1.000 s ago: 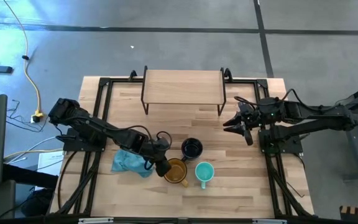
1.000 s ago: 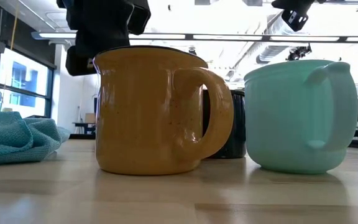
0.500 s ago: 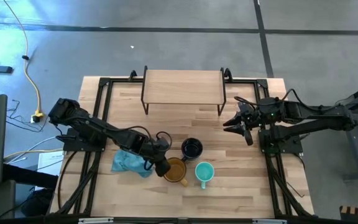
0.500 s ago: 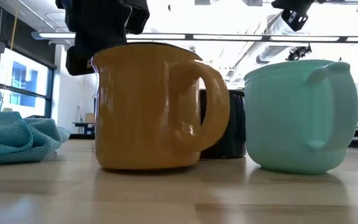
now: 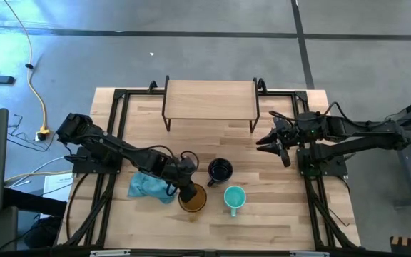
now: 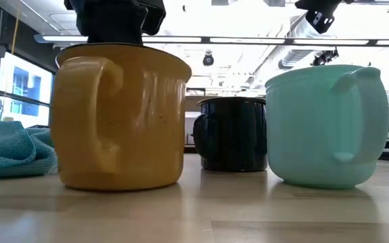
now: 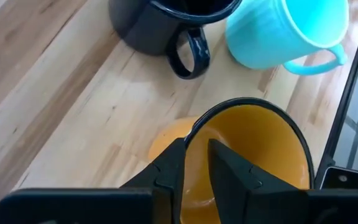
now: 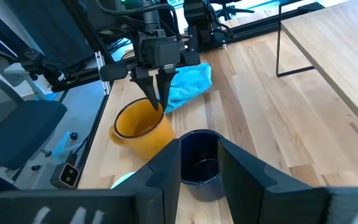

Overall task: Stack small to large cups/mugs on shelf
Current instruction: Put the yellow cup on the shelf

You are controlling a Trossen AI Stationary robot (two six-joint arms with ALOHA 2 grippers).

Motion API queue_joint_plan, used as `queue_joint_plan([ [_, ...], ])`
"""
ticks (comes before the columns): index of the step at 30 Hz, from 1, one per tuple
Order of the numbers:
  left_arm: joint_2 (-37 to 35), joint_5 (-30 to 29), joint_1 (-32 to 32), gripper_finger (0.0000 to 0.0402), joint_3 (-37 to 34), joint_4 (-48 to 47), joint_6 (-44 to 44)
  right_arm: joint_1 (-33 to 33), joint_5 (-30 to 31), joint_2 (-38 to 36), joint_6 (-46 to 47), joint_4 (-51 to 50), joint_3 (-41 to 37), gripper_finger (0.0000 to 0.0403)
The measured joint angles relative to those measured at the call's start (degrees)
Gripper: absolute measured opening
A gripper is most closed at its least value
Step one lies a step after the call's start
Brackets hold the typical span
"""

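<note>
Yellow mug [image 5: 193, 198] is sliding away from the black mug [image 5: 220, 170], handle now turning leftward; left gripper [image 7: 196, 163] is part open at its rim. Right gripper [image 5: 270, 140] is waiting, fingers apart.

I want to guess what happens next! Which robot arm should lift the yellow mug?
Left. Its gripper is already at the yellow mug rim; the right gripper hangs far off.

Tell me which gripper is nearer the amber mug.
Left. The left gripper is part open at the amber mug rim; the right gripper hovers away beside the shelf, open.
</note>
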Motion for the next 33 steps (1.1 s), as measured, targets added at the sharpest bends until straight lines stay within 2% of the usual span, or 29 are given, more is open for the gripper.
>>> queue_joint_plan([
  [16,0.02,1.55,-0.03,0.0063,0.03,3.45,6.07,0.0,-0.01,0.0,-1.09,-1.21,0.0,0.0096],
  [23,0.0,-0.53,-0.03,0.0063,4.38,-1.71,17.14,0.0,-0.02,0.0,-0.58,-2.08,0.0,0.0096],
  [27,-0.04,-1.09,-0.02,0.0063,5.82,-7.9,24.13,0.0,-0.02,0.0,0.33,-2.16,0.0,0.0096],
  [33,-0.04,-0.7,-0.03,0.0063,5.38,-10.37,27.25,-0.01,0.01,0.0,0.42,-2.18,0.0,0.0096],
])
